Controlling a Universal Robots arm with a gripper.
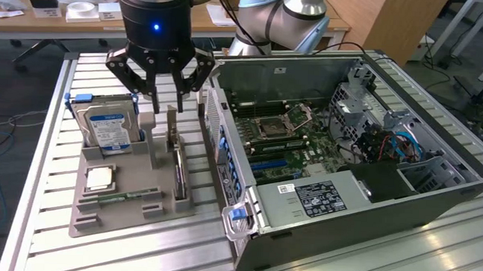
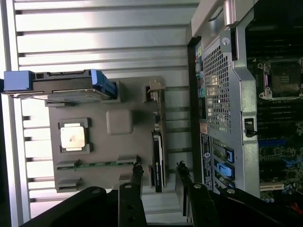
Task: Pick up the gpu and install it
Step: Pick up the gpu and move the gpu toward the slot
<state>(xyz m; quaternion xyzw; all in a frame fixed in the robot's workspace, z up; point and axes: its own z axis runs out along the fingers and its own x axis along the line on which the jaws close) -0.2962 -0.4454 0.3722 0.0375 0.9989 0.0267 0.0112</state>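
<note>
The gpu (image 1: 178, 166) stands on its long edge in a slot of the grey holder (image 1: 122, 219), with its black cooler and green board seen edge-on in the wrist view as a thin dark card (image 2: 157, 158). My gripper (image 1: 168, 103) hangs above the card's middle, open, with one finger on each side of the card's line and nothing held. In the wrist view the gripper (image 2: 158, 169) has its black fingertips (image 2: 137, 169) straddling the card from above. The open computer case (image 1: 345, 157) lies to the exterior view's right of the holder.
In the same holder, a hard drive (image 1: 105, 128) with blue rails stands upright, with a processor chip (image 1: 99, 177) and a memory stick (image 1: 123, 196) lying flat. The case wall (image 2: 222, 94) runs close beside the gpu's slot. A joint of my own arm shows behind the case.
</note>
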